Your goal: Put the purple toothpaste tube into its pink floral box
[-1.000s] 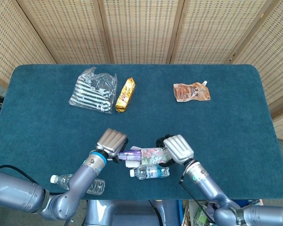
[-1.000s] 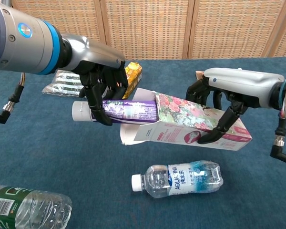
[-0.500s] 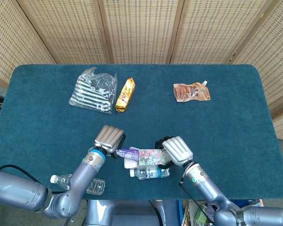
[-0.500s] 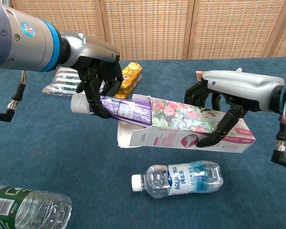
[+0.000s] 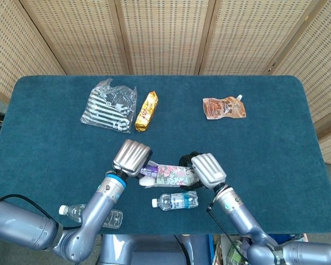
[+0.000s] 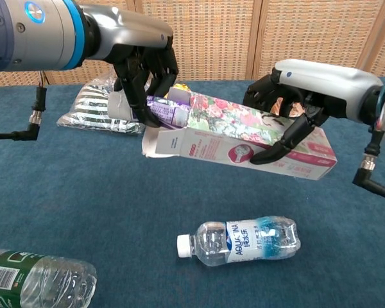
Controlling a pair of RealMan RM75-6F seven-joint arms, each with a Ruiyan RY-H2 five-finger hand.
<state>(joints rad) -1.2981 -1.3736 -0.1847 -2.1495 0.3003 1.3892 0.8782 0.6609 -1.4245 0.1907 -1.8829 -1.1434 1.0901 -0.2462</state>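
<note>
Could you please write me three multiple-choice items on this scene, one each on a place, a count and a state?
1. Where does the clear water bottle lie?
A. on the table in front of the held box
B. inside the box
C. on the striped bag

2. How many plastic bottles show in the chest view?
A. one
B. two
C. four

3. How is the purple toothpaste tube?
A. lying on the table
B. partly inside the pink floral box, held by the left hand
C. fully boxed

Key: A, it lies on the cloth below the box; B, a green-labelled bottle shows too; B, its cap end protrudes.

Striped bag [image 5: 108, 106], snack bar [image 5: 147, 111], pouch [image 5: 224, 107] — two water bottles [image 6: 239, 240].
</note>
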